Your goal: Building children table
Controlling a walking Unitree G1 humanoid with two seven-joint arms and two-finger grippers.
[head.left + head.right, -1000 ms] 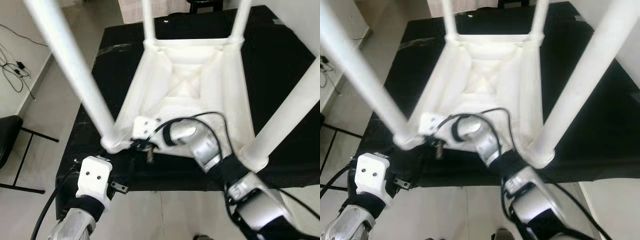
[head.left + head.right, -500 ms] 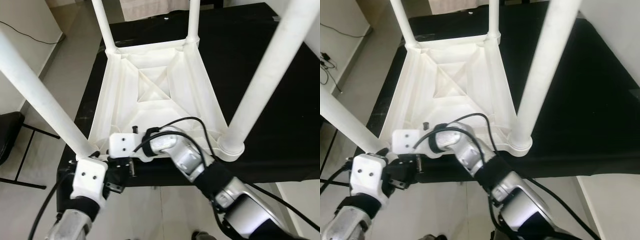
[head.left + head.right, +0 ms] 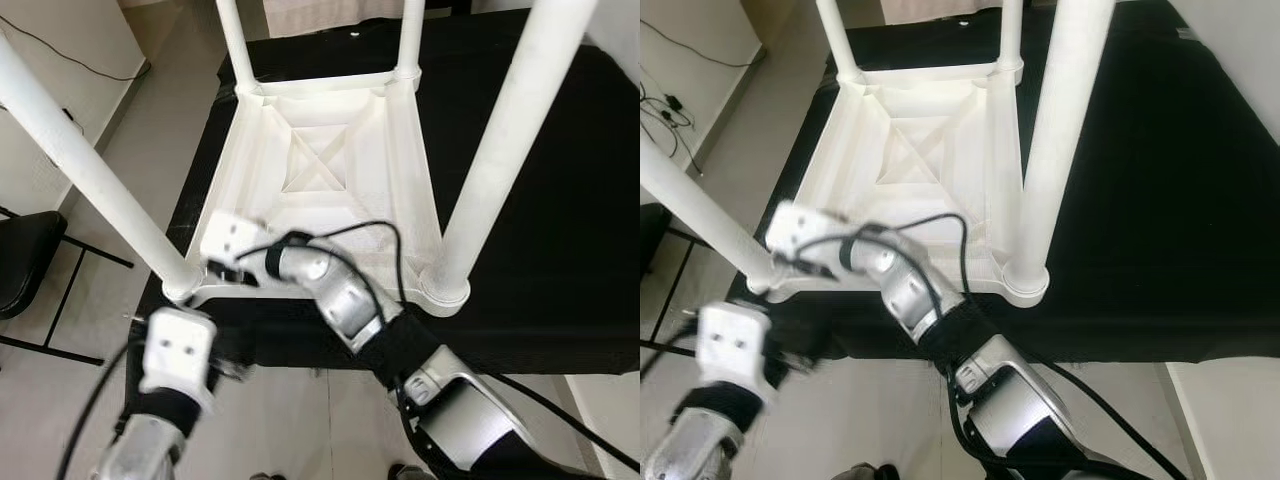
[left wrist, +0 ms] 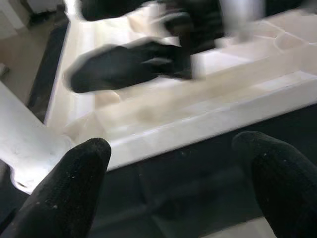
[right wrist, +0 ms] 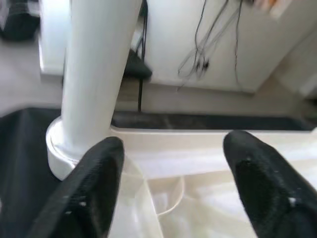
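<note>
On a black-covered work surface (image 3: 560,200) lay a white plastic children's table (image 3: 330,170), turned upside down with its ribbed underside facing up and its four round white legs rising toward the camera. The near-left leg (image 3: 95,180) and the near-right leg (image 3: 505,150) stood tall in the foreground, each seated in a round socket at a corner of the frame; the two far legs stood at the back corners.

The right arm reached across the robot's front to the near-left corner of the table. Its right gripper (image 5: 171,193) hovered over the inside of the frame just beside the near-left leg's socket (image 5: 62,148), its two black fingers (image 5: 91,183) spread apart with nothing between them.

The left gripper (image 4: 178,183) sat lower, below and in front of the table's near edge, pointing up at the white rim (image 4: 208,114). Its fingers (image 4: 69,188) were also parted and held nothing, clear of the rim. The left wrist's white housing (image 3: 178,345) showed just beneath the near-left corner, blurred.

A black chair (image 3: 25,260) stood on the pale floor to the robot's left, and dark cables (image 3: 665,105) trailed along the wall there.
</note>
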